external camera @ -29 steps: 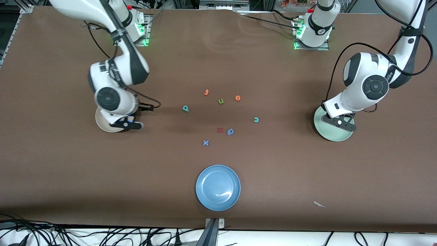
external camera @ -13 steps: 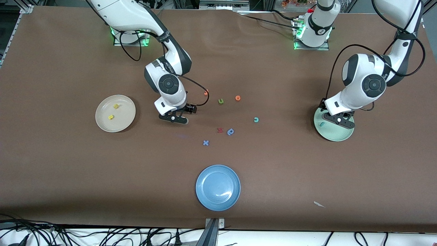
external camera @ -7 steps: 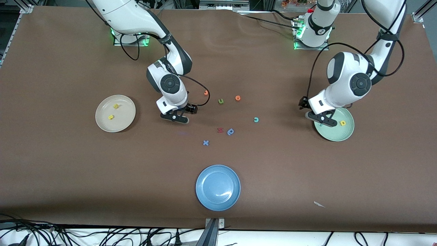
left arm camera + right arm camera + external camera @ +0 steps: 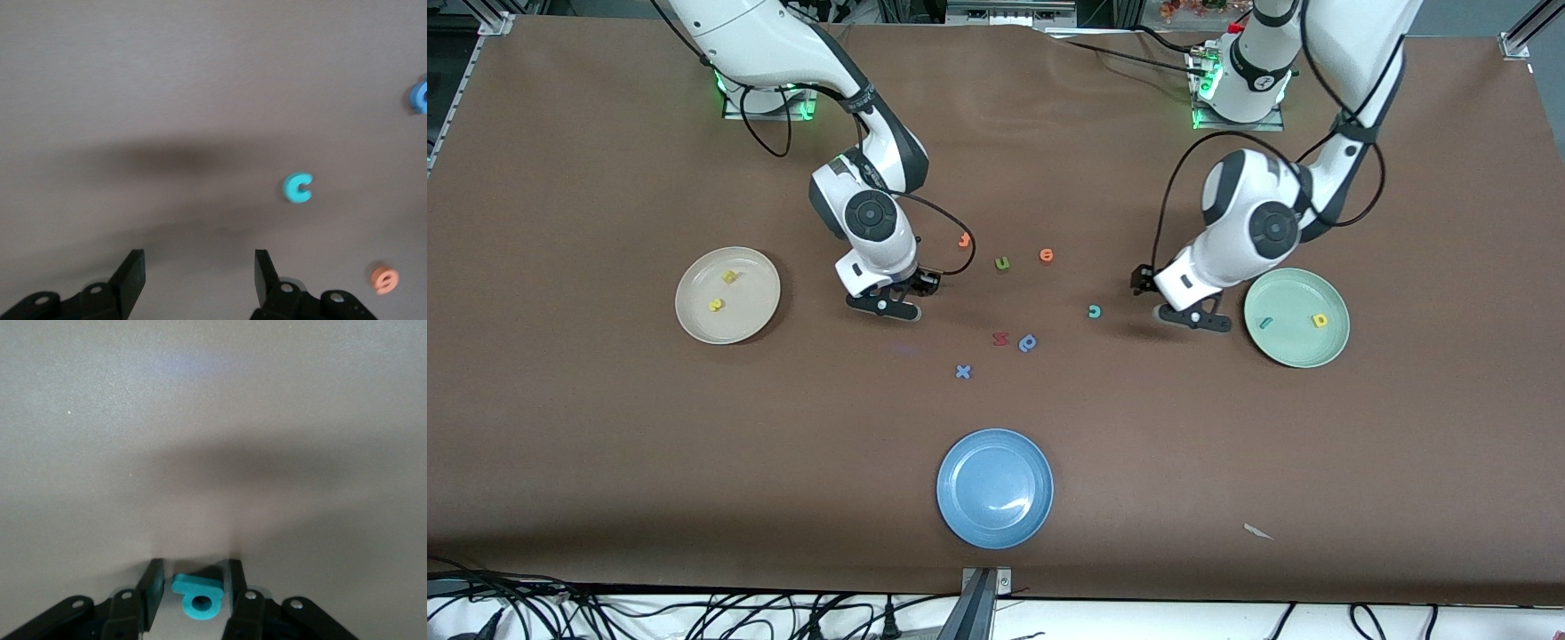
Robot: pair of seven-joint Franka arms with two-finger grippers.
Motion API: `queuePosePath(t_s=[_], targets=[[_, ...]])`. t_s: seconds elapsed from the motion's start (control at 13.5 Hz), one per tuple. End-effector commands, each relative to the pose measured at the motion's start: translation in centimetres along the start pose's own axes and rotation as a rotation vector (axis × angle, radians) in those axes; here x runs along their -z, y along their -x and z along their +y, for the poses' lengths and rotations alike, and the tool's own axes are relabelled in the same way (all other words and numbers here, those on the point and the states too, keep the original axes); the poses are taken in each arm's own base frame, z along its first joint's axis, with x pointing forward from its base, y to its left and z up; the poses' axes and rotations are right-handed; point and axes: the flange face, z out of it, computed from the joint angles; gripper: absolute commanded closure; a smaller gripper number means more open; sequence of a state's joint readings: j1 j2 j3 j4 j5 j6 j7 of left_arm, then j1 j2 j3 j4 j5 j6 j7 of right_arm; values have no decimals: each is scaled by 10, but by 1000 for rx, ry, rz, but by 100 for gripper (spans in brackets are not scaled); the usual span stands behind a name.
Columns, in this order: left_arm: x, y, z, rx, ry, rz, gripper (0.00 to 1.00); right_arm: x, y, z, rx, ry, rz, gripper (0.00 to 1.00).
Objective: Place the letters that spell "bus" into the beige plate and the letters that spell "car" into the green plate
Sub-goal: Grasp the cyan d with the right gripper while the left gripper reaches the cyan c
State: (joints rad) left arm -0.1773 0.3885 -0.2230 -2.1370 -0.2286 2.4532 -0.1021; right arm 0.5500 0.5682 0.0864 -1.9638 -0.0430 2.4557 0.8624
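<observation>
The beige plate (image 4: 694,311) holds the yellow "u" (image 4: 729,276) and yellow "s" (image 4: 715,305). The green plate (image 4: 1294,351) holds the teal "r" (image 4: 1264,323) and yellow "a" (image 4: 1320,320). My right gripper (image 4: 882,308) is down at the table beside the beige plate. The teal "b" (image 4: 199,595) lies flat between its fingers (image 4: 155,587), which stand close on either side with a thin gap. The front view hides this letter. My left gripper (image 4: 1192,317) hangs open and empty (image 4: 200,257) over the table between the teal "c" (image 4: 1094,311) (image 4: 297,187) and the green plate.
Loose letters lie mid-table: an orange one (image 4: 964,240), olive "u" (image 4: 1002,263), orange "e" (image 4: 1047,256), a red one (image 4: 1000,339), a darker blue one (image 4: 1028,342) and a blue "x" (image 4: 962,372). A blue plate (image 4: 994,524) sits near the front edge.
My left gripper left the green plate, where the yellow "a" now lies, and moved toward the teal "c". My right gripper left the beige plate, settled over the "b" and has hardly shifted since.
</observation>
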Motion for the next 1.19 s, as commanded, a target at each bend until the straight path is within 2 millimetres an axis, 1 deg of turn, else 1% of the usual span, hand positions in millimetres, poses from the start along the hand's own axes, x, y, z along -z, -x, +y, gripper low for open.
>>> queuePosePath(t_s=[0.0,0.22,0.37,0.44,0.59,0.74,0.82,0.96,1.04,1.11], targets=[[-11,-25,35,60,39,6,25,-8,5,5,-13,13,-11,66],[-25,-27,61,69,44,1,25,-9,6,6,-11,17,-14,74],[-34,-28,70,57,50,36,25,-9,6,6,-11,18,-15,76],[-40,-27,71,53,46,30,25,-8,5,6,-13,18,-15,80],[-52,-23,77,44,41,21,26,-4,3,4,-8,13,-10,80],[-61,-20,77,44,37,25,26,11,-5,2,-4,39,-28,80],[-64,-20,75,48,35,21,26,24,-10,0,-4,66,-47,80],[-68,-19,75,46,30,16,34,50,-23,-4,-3,116,-78,80],[-69,-18,75,44,29,13,41,60,-31,-2,13,127,-86,80],[-69,-18,75,35,23,14,48,70,-46,14,32,149,-92,80]])
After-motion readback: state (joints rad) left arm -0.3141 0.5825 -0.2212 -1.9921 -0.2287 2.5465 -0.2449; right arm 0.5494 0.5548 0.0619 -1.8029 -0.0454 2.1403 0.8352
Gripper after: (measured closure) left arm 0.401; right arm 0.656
